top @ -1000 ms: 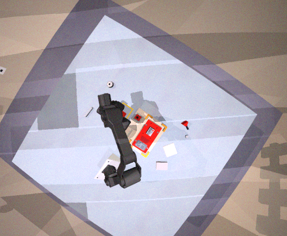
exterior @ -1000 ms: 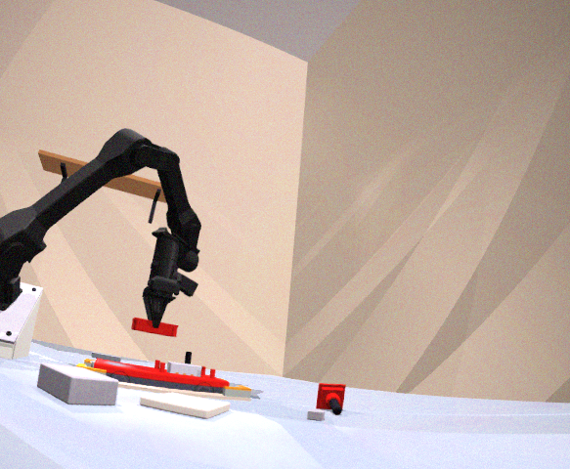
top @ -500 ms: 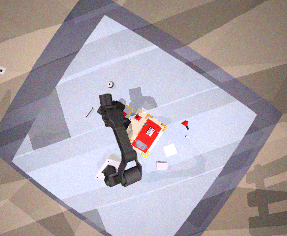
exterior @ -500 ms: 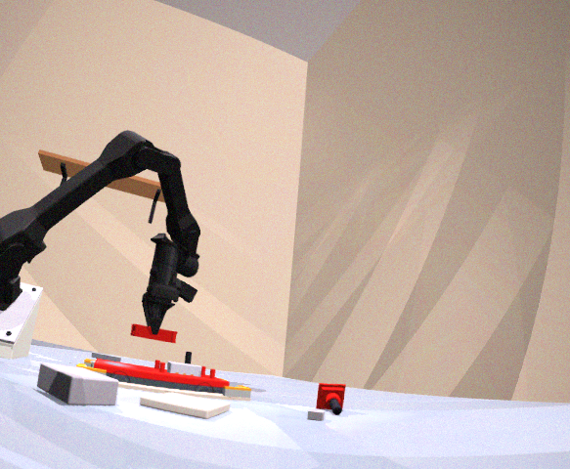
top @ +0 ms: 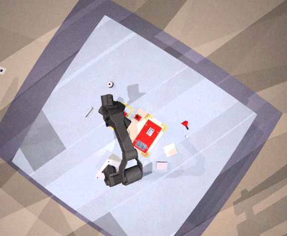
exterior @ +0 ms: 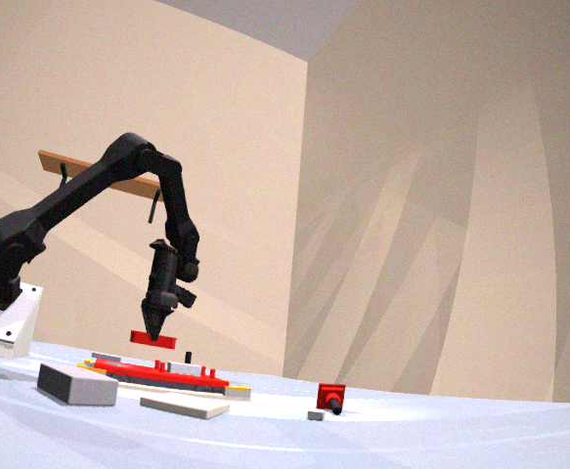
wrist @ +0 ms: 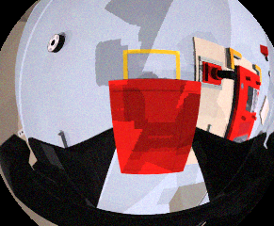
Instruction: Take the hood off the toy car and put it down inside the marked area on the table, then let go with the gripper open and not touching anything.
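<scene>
The hood (top: 125, 113) (exterior: 138, 337) (wrist: 151, 118) is a flat red piece. My gripper (exterior: 153, 337) (wrist: 154, 131) is shut on it and holds it in the air, roughly level. The marked area is a yellow outline (top: 128, 105) (wrist: 151, 51) on the table beside the car's board. In the wrist view the hood hides its near part, and in the top view the arm covers much of it. The toy car (top: 144, 137) (exterior: 117, 365) (wrist: 242, 104) has a red body with small upright pegs and a grey block on top.
A red part (top: 137, 117) sits in a socket on the beige board beside the car. A ring (top: 110, 84) (wrist: 55, 42) and a grey rod (top: 88, 111) lie left of the outline. A red knob (top: 184, 123) (exterior: 330, 396), a beige slab (top: 170, 149) and a block (top: 161, 165) (exterior: 77, 386) lie beyond the car.
</scene>
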Controlling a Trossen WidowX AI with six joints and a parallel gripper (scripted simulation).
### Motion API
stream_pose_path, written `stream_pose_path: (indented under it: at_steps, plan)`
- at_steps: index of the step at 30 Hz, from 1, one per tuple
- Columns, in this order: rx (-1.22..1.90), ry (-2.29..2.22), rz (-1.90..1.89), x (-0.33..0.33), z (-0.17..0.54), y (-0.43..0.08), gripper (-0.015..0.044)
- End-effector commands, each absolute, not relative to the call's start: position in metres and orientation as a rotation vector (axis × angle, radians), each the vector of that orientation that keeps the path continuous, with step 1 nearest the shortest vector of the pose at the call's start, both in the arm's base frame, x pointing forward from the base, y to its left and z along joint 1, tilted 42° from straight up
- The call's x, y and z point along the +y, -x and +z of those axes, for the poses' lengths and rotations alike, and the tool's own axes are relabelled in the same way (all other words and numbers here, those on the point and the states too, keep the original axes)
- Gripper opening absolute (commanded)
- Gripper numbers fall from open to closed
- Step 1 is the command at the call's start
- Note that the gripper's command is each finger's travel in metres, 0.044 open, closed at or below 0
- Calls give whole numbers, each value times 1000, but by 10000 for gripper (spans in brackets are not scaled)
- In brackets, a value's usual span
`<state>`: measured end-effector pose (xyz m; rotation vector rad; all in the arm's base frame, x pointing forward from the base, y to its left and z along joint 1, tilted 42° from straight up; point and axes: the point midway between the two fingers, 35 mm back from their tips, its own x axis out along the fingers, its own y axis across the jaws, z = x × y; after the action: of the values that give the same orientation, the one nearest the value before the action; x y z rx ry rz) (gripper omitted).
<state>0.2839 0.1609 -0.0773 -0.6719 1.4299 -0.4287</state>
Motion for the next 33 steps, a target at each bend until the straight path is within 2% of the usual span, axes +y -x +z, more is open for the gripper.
stream_pose_path:
  at_steps: [1, 33]
  plan:
    - [1429, 681, -428, 157, -81, -284, 0]
    - [1428, 682, -430, 137, -102, -286, 0]
